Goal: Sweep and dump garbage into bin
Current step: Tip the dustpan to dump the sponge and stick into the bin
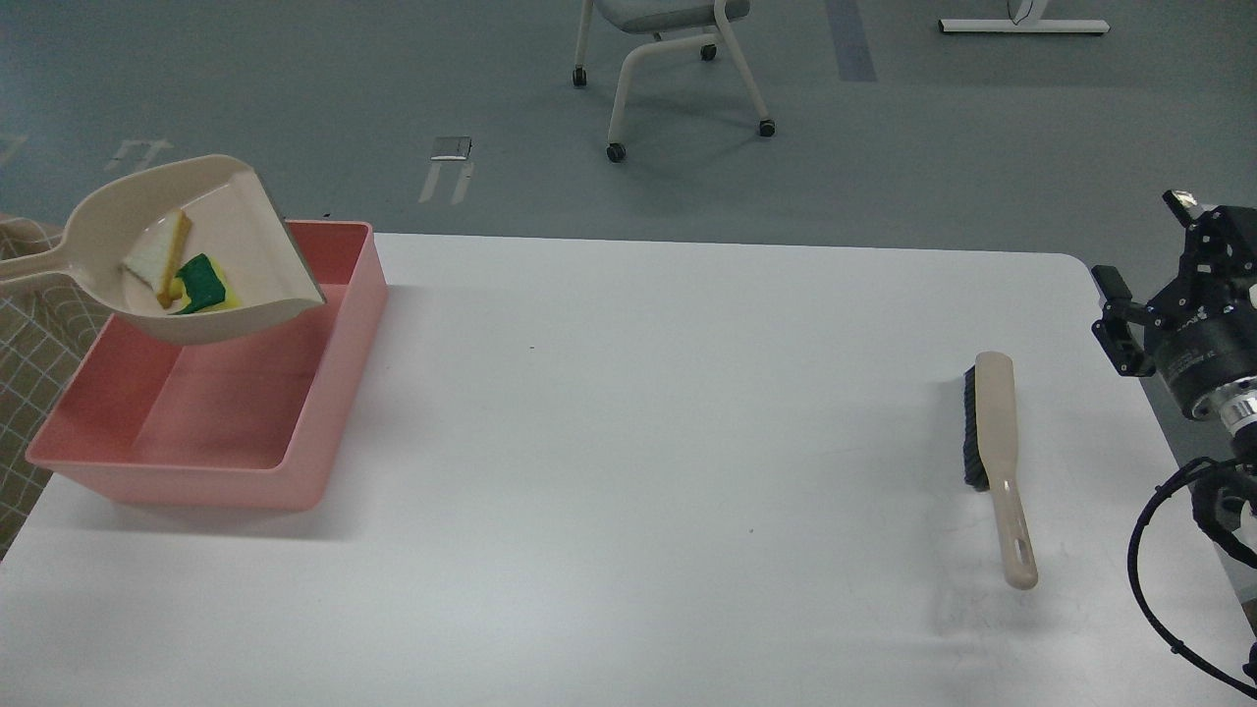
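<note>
The beige dustpan (245,221) hangs tilted over the far left part of the pink bin (334,393). Its handle runs off the left edge of the view. In the pan lie the garbage scraps: the whitish, tan-edged bread slice (155,258) and the yellow sponge chunk with a dark green top (204,286). The bin's floor looks bare. My left gripper is out of view past the left edge. My right gripper (1144,245) is at the right edge, beyond the table, with its fingers spread and nothing between them.
The beige hand brush with black bristles (994,447) lies on the white table (638,442) at the right. A wheeled chair (668,59) stands on the floor behind the table. A checked cloth (29,373) shows at the left edge.
</note>
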Controlling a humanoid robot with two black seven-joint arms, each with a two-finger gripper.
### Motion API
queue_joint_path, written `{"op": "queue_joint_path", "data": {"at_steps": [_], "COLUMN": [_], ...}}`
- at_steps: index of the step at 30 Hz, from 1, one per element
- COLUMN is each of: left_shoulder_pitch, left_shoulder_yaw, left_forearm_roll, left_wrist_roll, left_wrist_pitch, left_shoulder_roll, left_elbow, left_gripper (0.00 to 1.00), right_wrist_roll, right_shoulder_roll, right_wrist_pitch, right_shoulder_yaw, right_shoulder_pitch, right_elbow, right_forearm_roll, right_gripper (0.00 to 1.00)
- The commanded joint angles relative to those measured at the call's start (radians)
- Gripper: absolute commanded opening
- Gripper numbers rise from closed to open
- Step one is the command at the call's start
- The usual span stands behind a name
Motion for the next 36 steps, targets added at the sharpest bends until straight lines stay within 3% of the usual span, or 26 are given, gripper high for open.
{"op": "queue_joint_path", "data": {"at_steps": [1,15,21,26,36], "left_shoulder_pitch": [0.017,-0.035,-0.029,-0.044,-0.081], "left_shoulder_yaw": [0.004,0.019,0.02,0.017,0.019], "left_forearm_roll": [0.007,0.283,0.322,0.383,0.584], "left_wrist_roll": [0.0,0.0,0.0,0.0,0.0], "left_wrist_pitch": [0.003,-0.009,-0.072,-0.074,-0.078], "left_shoulder_roll": [0.057,0.196,0.305,0.316,0.36], "left_elbow": [0.029,0.016,0.015,0.004,-0.154], "left_gripper": [0.03,0.04,0.04,0.04,0.04], "right_wrist_roll": [0.001,0.001,0.002,0.004,0.022], "right_shoulder_roll": [0.0,0.0,0.002,0.002,0.012], "right_wrist_pitch": [0.0,0.008,0.011,0.011,0.012], "right_shoulder_yaw": [0.004,0.039,0.047,0.047,0.045], "right_shoulder_pitch": [-0.013,-0.013,-0.016,-0.018,-0.02], "right_elbow": [0.0,0.03,0.029,0.03,0.095], "right_forearm_roll": [0.001,0.004,0.005,0.005,0.004], "right_gripper": [0.94,0.94,0.94,0.94,0.94]}}
